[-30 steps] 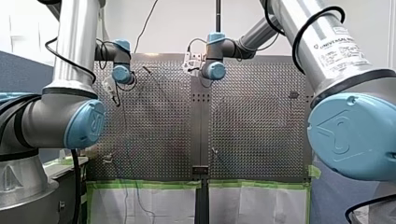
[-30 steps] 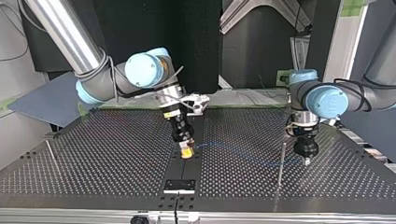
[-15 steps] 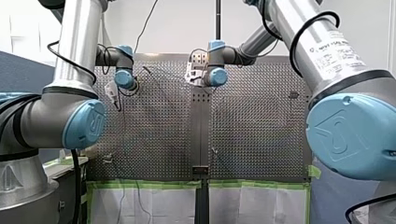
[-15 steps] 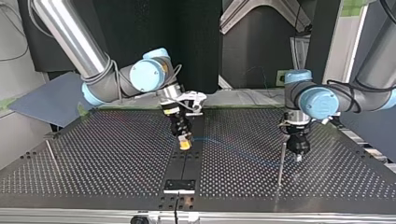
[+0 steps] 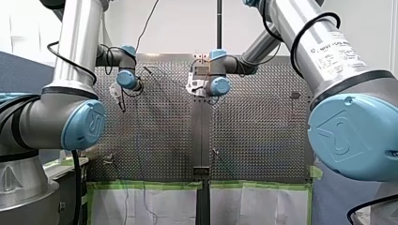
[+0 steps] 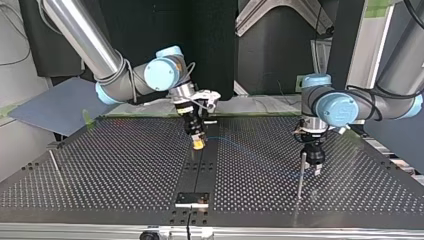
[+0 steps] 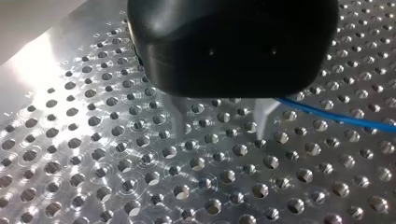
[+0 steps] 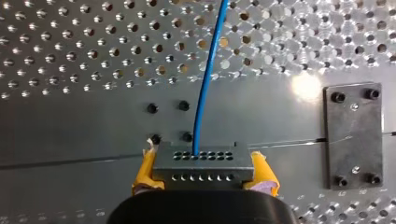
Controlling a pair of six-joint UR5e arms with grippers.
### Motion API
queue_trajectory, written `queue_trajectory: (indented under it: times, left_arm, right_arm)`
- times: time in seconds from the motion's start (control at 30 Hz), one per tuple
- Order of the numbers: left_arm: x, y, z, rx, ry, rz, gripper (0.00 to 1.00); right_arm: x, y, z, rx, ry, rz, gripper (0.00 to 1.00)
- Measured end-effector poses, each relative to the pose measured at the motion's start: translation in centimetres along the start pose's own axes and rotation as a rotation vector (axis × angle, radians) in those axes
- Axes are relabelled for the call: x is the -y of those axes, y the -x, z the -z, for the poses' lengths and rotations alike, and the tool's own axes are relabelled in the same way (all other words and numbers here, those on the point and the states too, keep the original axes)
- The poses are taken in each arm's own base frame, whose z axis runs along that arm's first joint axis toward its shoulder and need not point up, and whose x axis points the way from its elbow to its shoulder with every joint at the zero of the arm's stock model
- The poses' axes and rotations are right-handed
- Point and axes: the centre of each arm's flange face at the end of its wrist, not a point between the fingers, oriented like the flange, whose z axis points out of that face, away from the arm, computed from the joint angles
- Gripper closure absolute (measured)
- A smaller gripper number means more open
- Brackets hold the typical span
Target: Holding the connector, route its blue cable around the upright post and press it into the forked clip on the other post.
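My right gripper (image 8: 204, 174) is shut on a dark multi-hole connector (image 8: 201, 164), with a yellow pad on each side. The blue cable (image 8: 205, 84) leaves the connector and runs ahead over the perforated plate. In the top view my right gripper (image 6: 199, 144) hangs over the dark centre strip, and the cable (image 6: 245, 152) trails toward an upright post (image 6: 300, 175). My left gripper (image 6: 316, 170) hovers just beside that post. Its metal fingers (image 7: 179, 116) stand apart with nothing between them, so my left gripper (image 7: 221, 137) is open. The cable (image 7: 336, 116) passes beside one finger.
A second thin post (image 6: 55, 167) stands near the top view's left edge. A small black plate (image 8: 353, 135) with corner screws is bolted on the centre strip beside my right gripper. Green tape lines the table's edge (image 5: 150, 185) in the front view.
In the top view my right gripper has carried the connector farther from the camera. My left gripper has drifted left, closer to the post.
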Motion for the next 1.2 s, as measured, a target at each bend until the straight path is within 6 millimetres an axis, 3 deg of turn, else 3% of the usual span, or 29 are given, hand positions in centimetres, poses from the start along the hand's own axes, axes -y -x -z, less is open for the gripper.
queue_trajectory:
  times: [1.0, 1.2]
  left_arm:
    - [0.1, -0.2, 0.2, -0.005, 0.006, 0.032, 0.0]
    - [0.1, -0.2, 0.2, -0.006, 0.007, 0.032, 0.0]
  right_arm:
    - [-2.9, 9.1, 4.8, 0.002, 0.142, -0.021, 1.0]
    - [-3.7, 11.8, 6.1, 0.015, 0.175, -0.017, 1.0]
